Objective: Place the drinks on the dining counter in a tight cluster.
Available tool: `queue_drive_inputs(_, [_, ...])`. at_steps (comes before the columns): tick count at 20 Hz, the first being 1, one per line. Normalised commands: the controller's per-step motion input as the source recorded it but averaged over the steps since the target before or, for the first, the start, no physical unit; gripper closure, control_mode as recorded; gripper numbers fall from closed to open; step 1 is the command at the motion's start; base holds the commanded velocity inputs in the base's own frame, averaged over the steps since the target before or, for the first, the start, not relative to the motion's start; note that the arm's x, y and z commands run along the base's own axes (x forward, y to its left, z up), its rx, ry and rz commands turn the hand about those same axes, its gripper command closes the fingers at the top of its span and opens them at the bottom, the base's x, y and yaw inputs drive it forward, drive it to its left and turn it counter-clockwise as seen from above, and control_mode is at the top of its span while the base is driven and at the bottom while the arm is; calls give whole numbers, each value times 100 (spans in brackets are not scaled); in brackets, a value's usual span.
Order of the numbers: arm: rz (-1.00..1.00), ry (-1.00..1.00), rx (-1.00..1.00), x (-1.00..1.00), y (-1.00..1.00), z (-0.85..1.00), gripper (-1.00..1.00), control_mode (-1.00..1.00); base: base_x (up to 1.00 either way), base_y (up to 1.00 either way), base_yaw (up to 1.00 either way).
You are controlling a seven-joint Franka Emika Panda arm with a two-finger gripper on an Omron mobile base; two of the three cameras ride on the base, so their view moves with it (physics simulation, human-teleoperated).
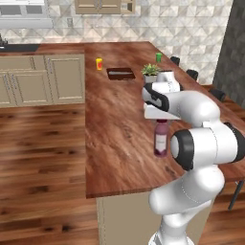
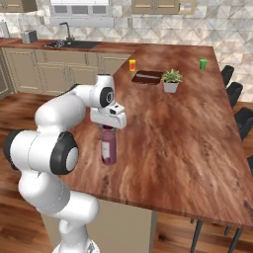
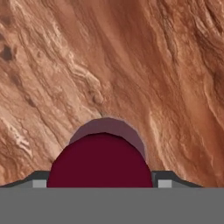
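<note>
Jaws stand either side of the dark cap — whether they pinch it, I cannot tell. The gripper (image 3: 100, 183) sits atop the stout purple-capped white-labelled bottle (image 2: 108, 147), upright on the reddish-brown wood-grain dining counter (image 2: 183, 133) near its front edge.

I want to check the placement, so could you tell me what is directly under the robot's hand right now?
The purple-capped bottle stands upright on the dining counter, straight below the gripper. Its cap sits between the jaws. Whether they grip it, I cannot tell.
</note>
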Motion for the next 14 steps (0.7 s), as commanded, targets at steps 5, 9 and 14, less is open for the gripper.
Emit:
queue_drive_inputs(5, [0,-9,0,38,0,-15,100,-100,0,0,0])
queue_drive_inputs(9, [0,-6,0,65,0,0,100,-100,0,0,0])
queue_drive_inputs(14, [0,-2,1,28,0,0,100,-100,0,0,0])
